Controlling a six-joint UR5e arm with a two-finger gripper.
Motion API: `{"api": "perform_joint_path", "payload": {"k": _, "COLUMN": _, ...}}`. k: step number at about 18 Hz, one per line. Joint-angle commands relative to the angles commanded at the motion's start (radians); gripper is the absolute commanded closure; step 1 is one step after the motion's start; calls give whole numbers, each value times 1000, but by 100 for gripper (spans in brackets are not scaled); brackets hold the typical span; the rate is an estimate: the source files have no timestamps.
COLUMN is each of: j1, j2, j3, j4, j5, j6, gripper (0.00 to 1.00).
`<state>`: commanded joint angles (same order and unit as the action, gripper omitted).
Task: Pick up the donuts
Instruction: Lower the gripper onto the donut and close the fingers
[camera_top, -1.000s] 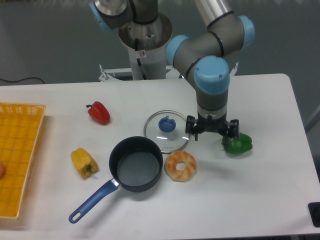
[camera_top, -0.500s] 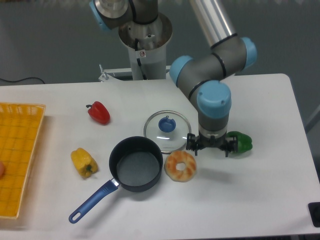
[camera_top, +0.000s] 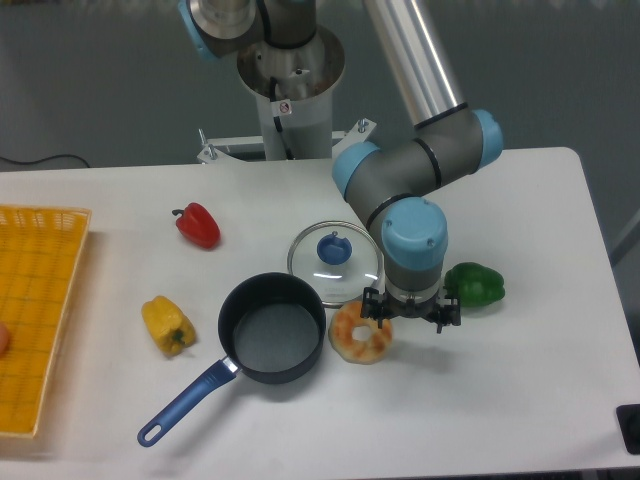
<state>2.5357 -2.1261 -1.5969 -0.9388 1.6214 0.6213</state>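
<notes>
Hovering low over the table (camera_top: 520, 380), the gripper (camera_top: 411, 316) hangs at the right edge of the donut (camera_top: 361, 333), its fingers spread wide apart and holding nothing. The donut lies flat on the table near the middle, just right of the pan (camera_top: 272, 328) and just on the near side of the glass lid (camera_top: 334, 262), so close to both that I cannot tell whether it touches them. That crowding probably explains the approach from the right, a side with free room. The wrist points straight down, which suits a flat ring: one finger could drop into the hole and the other outside the rim, or both could straddle the whole ring. At present the gripper sits right of the donut's centre, so my guess is it needs a small shift left before it descends. The green pepper (camera_top: 476, 284) sits just right of the wrist, close enough that a careless swing might nudge it. The red pepper (camera_top: 199, 225) and yellow pepper (camera_top: 168, 325) lie well off to the left, and the basket (camera_top: 40, 300) sits at the far left edge, none of them in the way. The grasp itself is not yet made.
</notes>
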Motion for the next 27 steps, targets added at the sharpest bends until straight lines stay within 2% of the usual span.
{"api": "perform_joint_path", "payload": {"k": 5, "j1": -9, "j2": -12, "j3": 5, "j4": -2, "j5": -29, "j6": 0, "gripper": 0}}
{"api": "perform_joint_path", "payload": {"k": 7, "j1": -17, "j2": -12, "j3": 3, "j4": -2, "j5": -29, "j6": 2, "gripper": 4}}
{"api": "perform_joint_path", "payload": {"k": 27, "j1": -32, "j2": -29, "j3": -14, "j4": -6, "j5": -23, "j6": 49, "gripper": 3}}
